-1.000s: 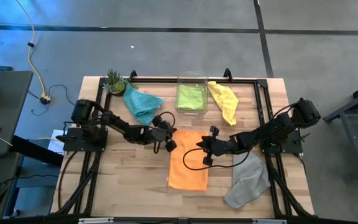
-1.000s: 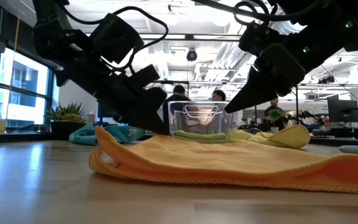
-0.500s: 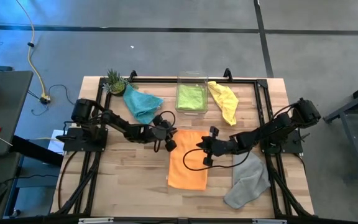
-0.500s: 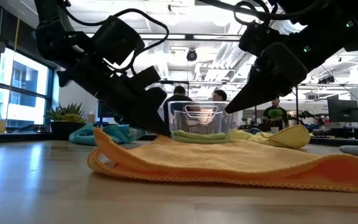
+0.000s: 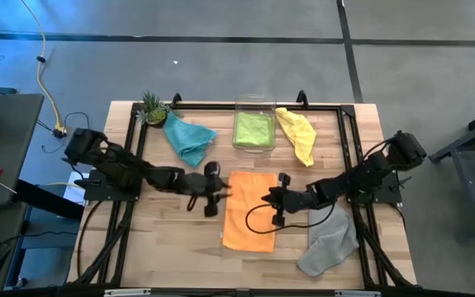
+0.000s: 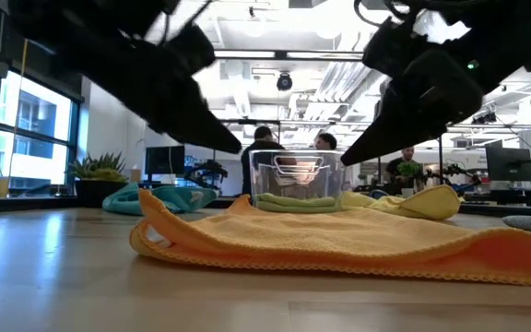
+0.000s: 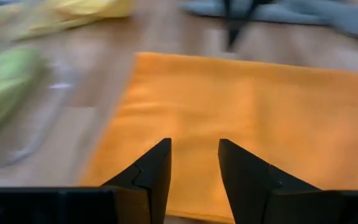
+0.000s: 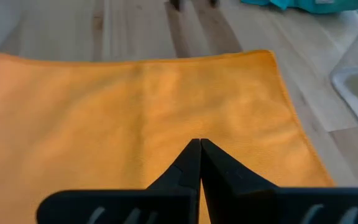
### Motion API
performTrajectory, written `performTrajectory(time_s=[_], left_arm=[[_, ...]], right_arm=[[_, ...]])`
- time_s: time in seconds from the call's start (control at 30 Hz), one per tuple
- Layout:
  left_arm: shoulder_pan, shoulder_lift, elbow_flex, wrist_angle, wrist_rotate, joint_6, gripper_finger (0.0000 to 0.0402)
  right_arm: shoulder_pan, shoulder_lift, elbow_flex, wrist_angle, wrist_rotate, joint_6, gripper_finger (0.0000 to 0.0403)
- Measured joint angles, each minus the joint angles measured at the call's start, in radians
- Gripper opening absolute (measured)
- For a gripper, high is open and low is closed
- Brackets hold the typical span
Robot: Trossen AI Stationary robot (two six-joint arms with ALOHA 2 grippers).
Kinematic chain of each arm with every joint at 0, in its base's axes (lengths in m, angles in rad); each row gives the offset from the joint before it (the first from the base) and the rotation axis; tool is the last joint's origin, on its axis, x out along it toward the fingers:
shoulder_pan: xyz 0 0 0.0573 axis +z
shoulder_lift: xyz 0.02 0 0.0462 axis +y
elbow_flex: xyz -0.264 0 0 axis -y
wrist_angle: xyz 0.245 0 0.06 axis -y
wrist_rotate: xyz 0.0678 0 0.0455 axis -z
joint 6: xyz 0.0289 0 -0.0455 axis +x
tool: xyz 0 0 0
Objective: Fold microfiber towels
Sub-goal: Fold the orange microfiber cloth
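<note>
The orange microfiber towel [image 5: 250, 211], a folded rectangle, lies flat at the centre of the wooden tabletop [image 5: 171, 239]. The left gripper [image 5: 214, 196] hovers just off the towel's left edge, fingers parted with nothing between them. The right gripper [image 5: 272, 200] sits over the towel's right edge, fingers pressed together, holding nothing. The grey microfiber towel [image 5: 330, 239] lies crumpled near the tabletop's front right corner.
</note>
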Motion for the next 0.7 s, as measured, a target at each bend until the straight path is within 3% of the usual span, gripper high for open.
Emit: performTrajectory(time_s=[0.27,0.43,0.57,0.7], left_arm=[[-0.16,-0.026,-0.03,-0.004,0.111,0.066,0.0063],[-0.248,-0.026,-0.029,-0.008,0.118,0.069,0.0019],[-0.326,-0.025,0.004,-0.046,0.052,0.059,0.0002],[-0.416,-0.012,0.091,-0.189,-0.08,0.06,0.0026]], right_arm=[[0.093,0.0,0.002,0.008,0.067,0.02,0.0025],[0.121,-0.001,0.064,-0.075,0.076,0.065,0.0038],[0.153,0.0,0.134,-0.205,0.122,0.072,0.0041],[0.192,0.0,0.171,-0.286,0.137,0.109,0.0067]])
